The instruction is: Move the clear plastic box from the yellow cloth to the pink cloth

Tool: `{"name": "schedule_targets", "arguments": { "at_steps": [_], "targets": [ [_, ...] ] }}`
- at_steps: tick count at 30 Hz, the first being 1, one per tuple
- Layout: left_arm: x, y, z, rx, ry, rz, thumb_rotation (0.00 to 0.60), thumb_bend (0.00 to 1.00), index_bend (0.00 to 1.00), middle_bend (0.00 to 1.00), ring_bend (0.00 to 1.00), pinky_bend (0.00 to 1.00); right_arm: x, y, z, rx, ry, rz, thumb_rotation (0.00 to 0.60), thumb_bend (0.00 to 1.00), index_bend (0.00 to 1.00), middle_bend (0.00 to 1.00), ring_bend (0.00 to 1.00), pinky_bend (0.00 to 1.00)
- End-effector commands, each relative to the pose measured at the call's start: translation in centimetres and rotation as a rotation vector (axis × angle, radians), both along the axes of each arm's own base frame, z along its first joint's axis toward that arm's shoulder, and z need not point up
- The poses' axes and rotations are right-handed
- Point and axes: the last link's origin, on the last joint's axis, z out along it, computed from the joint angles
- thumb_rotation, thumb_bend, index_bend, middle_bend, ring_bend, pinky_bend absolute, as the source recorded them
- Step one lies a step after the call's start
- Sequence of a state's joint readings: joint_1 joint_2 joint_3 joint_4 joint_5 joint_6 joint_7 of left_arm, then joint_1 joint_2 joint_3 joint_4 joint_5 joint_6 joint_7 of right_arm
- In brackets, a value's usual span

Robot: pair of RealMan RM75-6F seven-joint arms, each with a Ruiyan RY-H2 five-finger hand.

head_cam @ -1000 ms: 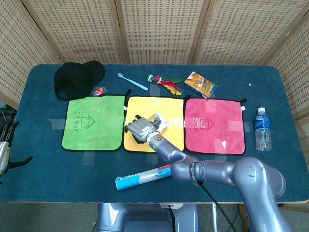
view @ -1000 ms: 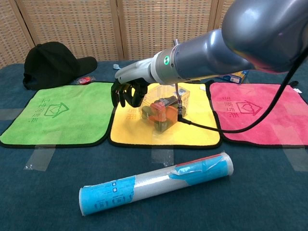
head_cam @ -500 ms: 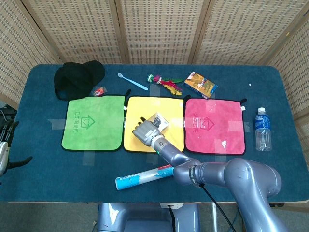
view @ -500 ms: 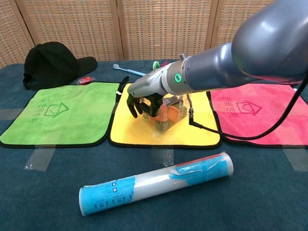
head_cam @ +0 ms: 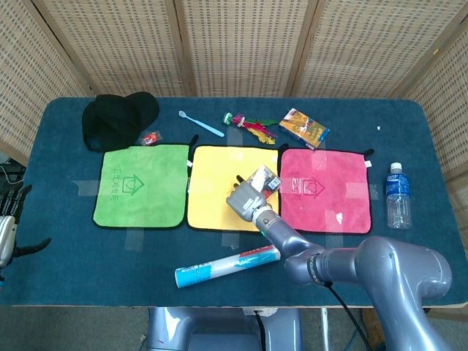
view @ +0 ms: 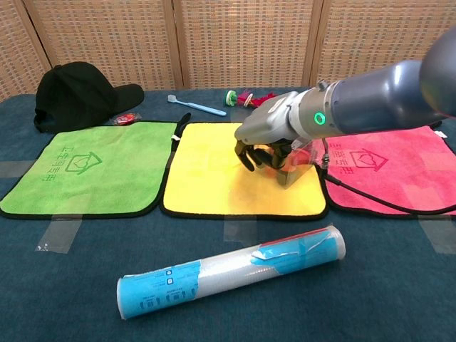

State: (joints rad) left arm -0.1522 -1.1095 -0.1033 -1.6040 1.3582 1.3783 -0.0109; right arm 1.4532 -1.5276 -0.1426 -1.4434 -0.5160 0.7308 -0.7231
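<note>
Nearest the bottom of the chest view lies a rolled tube wrapped in blue-and-clear plastic [view: 231,271], slanting across the dark blue tabletop [view: 399,285]. At the far left edge of the head view my left hand [head_cam: 9,223] hangs off the table; I cannot tell whether its fingers are apart or closed.

In the middle of the frame, my right hand [view: 267,139] has its dark fingers [view: 249,155] curled down around the clear plastic box [view: 288,165], gripping it from above. The box sits over the right edge of the square yellow cloth [view: 214,171], just beside the square pink cloth [view: 385,167]; I cannot tell whether it is lifted or touching the cloth. The square green cloth [view: 78,167] lies at the left.

Toward the top of the frame are a black cap [view: 78,92], a light blue toothbrush [view: 196,107], a small red packet [view: 126,118] and a colourful feathered toy [head_cam: 250,124]. In the head view, a colourful printed carton [head_cam: 303,128] sits above the pink cloth and a clear water bottle [head_cam: 397,196] stands at right.
</note>
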Motion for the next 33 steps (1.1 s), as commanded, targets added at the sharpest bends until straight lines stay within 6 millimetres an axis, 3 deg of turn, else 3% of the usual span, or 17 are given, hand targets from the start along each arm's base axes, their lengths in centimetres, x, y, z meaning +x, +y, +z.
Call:
{"name": "schedule_targets", "arguments": {
  "at_steps": [1,33],
  "targets": [
    [0.0,0.0,-0.1,-0.006,0.003,-0.003,0.600,0.00,0.00,0.00,0.00,0.00,-2.0,-0.6,1.3,-0.040,0.018,-0.048,0.600,1.00,0.39,0.41,0.23,0.13],
    [0.6,-0.7,-0.6,-0.017,0.016,-0.021,0.600,0.00,0.00,0.00,0.00,0.00,-9.8,-1.9,7.0,-0.183,0.149,-0.320,0.600,1.00,0.37,0.40,0.26,0.15]
  ]
}}
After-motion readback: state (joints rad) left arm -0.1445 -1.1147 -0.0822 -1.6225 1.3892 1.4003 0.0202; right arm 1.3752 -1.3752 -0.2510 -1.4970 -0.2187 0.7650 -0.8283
